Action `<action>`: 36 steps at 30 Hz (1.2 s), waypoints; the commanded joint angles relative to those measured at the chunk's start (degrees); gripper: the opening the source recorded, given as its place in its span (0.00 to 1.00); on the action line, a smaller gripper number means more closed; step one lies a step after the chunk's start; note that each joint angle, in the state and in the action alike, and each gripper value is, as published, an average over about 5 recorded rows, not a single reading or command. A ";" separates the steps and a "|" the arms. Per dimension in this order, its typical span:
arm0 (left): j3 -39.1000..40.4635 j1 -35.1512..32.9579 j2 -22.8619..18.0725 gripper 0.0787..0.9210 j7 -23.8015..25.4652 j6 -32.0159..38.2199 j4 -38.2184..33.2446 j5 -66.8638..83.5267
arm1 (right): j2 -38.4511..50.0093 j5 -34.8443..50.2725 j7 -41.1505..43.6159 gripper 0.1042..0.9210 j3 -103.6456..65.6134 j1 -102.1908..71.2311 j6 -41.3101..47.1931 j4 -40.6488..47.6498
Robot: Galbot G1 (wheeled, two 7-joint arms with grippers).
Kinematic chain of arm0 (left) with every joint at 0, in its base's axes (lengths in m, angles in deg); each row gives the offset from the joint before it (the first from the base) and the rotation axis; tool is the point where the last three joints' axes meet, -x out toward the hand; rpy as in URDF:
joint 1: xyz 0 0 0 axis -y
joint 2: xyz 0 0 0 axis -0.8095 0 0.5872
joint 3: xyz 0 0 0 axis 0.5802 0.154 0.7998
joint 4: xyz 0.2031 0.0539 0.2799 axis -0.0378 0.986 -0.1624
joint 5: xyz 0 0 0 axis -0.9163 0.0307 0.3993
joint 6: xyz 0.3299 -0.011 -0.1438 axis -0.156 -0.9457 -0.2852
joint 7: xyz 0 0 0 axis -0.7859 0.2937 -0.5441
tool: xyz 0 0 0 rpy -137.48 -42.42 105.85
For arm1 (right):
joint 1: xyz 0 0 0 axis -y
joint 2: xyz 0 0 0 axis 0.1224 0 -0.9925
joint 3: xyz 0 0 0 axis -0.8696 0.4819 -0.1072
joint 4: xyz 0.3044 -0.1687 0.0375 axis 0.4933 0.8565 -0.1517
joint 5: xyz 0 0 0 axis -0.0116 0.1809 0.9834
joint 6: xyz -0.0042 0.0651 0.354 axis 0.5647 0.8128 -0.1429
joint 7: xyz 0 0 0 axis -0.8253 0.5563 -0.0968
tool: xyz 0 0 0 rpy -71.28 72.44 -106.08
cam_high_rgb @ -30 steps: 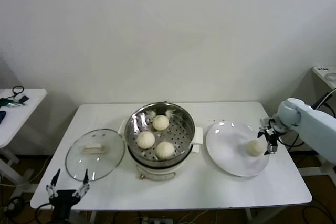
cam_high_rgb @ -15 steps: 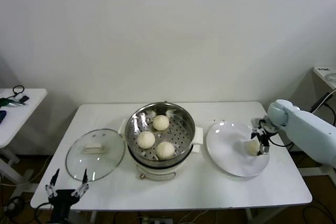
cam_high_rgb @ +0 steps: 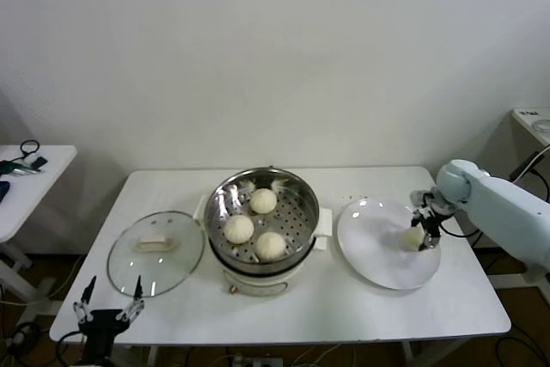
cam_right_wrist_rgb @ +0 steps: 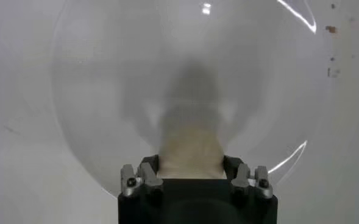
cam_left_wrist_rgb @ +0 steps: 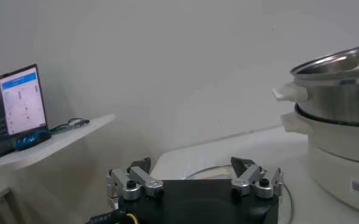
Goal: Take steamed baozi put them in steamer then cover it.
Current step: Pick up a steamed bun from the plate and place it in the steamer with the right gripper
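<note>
The steamer [cam_high_rgb: 302, 197] stands mid-table with three steamed baozi [cam_high_rgb: 263, 200] on its perforated tray. A fourth baozi [cam_high_rgb: 413, 236] is at the right side of the white plate [cam_high_rgb: 378, 255], and my right gripper [cam_high_rgb: 424, 234] is shut on it. The right wrist view shows that baozi [cam_right_wrist_rgb: 190, 152] pressed between the fingers [cam_right_wrist_rgb: 150, 171] over the plate [cam_right_wrist_rgb: 106, 91]. The cover [cam_high_rgb: 155, 251] lies flat on the table left of the steamer. My left gripper [cam_high_rgb: 109, 298] is parked open above the table's front left corner, well apart from the steamer [cam_left_wrist_rgb: 344, 85].
A small side table [cam_high_rgb: 26, 165] with cables stands at the far left, and a laptop [cam_left_wrist_rgb: 14, 109] sits on it. Another white surface [cam_high_rgb: 533, 122] shows at the far right edge. The wall runs behind the table.
My right gripper has closed on the baozi on the plate and drawn it slightly toward the plate's middle. The left arm has not moved.
</note>
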 commanded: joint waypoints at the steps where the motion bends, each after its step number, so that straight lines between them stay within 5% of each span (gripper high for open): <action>1: 0.34 -0.14 0.04 0.88 0.14 -0.24 -0.18 0.00 | -0.46 12.22 -1.30 0.71 11.86 13.55 1.97 -3.10; 18: 3.52 -0.23 -0.96 0.88 1.15 -0.88 -1.55 -0.45 | -11.80 50.61 -8.77 0.71 35.20 42.15 9.88 -15.22; 36: 6.06 0.18 0.61 0.88 1.24 -0.60 -1.83 0.51 | -25.24 64.26 -18.24 0.72 44.65 44.05 14.64 -24.16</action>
